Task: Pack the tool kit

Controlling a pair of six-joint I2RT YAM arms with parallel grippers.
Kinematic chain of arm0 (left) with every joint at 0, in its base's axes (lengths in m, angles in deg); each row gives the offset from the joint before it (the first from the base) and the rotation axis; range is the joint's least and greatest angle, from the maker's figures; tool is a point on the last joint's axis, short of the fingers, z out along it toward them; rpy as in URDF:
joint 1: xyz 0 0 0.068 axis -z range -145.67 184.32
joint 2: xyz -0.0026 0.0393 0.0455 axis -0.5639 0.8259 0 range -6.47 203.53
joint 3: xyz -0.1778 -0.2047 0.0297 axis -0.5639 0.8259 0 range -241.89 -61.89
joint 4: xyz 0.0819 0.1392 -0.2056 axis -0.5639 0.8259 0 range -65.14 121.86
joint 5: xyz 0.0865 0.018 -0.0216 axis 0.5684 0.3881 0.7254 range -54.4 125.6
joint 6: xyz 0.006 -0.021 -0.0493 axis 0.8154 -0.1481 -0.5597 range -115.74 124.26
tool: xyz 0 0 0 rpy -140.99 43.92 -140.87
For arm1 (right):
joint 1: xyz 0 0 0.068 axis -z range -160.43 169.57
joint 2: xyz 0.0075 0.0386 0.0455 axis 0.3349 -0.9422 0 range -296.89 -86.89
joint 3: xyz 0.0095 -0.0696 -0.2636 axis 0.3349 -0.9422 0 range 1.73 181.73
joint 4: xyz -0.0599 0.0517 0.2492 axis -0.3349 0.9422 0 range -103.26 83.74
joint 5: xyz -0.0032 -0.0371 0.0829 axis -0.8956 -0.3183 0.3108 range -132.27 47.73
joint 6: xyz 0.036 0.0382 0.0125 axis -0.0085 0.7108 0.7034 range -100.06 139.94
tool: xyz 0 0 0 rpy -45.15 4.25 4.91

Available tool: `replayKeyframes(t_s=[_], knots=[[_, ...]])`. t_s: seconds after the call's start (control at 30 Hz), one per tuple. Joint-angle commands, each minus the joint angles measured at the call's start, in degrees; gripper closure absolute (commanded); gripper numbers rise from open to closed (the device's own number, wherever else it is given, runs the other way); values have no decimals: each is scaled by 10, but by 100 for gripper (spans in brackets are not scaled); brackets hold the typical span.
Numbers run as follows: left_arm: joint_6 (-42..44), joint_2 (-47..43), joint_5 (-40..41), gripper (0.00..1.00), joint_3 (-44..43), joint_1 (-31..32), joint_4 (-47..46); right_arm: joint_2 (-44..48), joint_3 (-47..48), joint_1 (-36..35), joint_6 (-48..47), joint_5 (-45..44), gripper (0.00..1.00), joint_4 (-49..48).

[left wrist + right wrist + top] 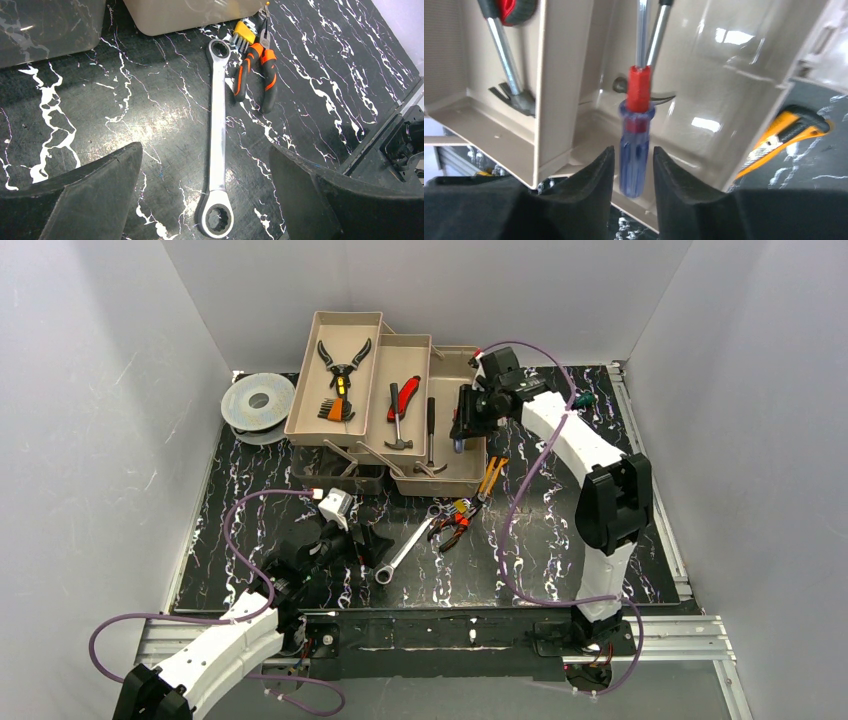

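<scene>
Nearest me, the left gripper [204,150] hangs released, its two fingers spread wide over one silver ring wrench [216,125] lying flat on the black marbled table [560,540]. Just beyond the wrench's far end lie one pair of orange pliers [257,70] and one yellow hex-key set [243,32], close together. A little farther on, one pair of yellow-handled pliers lies against the toolbox [445,486].

The toolbox sits at the back of the table. It is tan plastic, opened out into three stepped compartments. Over the lowest compartment the right gripper [634,152] flanks the blue handle of one screwdriver [638,125], which has a red collar. The fingers are letting it go.

There are two hammers. A black-handled hammer [430,430] lies in that compartment, and another lies in the middle tray. The far tray holds one pair of black pliers [343,362] and one orange hex-key set [337,408]. One grey spool [258,400] lies to the left of the trays.
</scene>
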Motion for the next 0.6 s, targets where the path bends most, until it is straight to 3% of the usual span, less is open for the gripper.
replayKeyframes(t_s=[0.0, 0.23, 0.47, 0.57], knots=[[7, -1, -4, 2, -16, 2, 2, 14, 21, -11, 3, 13, 42, -25], [7, -1, -5, 2, -14, 2, 0, 107, -35, -12, -6, -68, 42, -29], [4, 7, -7, 2, -17, 2, -8, 240, -190, -10, 53, -295, 44, -31], [1, -10, -7, 2, -8, 2, -15, 285, -272, -5, 108, -356, 26, -32]])
